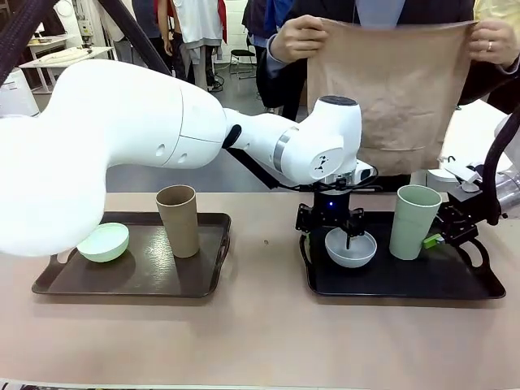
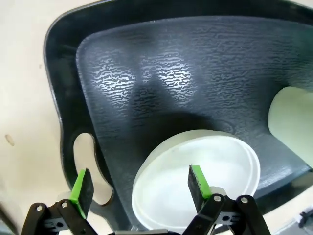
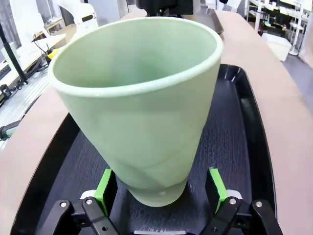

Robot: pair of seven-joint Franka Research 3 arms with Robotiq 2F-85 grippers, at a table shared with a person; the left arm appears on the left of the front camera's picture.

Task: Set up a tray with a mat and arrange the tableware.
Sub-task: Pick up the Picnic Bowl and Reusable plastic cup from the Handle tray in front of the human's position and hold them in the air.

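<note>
Front view, the left pincer (image 1: 341,237) hovers just above the white-grey bowl (image 1: 350,252); left wrist view, open, it should lower squarely onto the rim between its pads (image 2: 198,180); right wrist view, the open right pincer (image 3: 161,188) straddles the pale green cup (image 3: 142,98).

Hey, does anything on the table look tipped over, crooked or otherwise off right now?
No: the mint green bowl on the brown tray sits flat on the tray's left part. The tan cup, pale green cup and white-grey bowl stand upright; nothing spilled.
</note>
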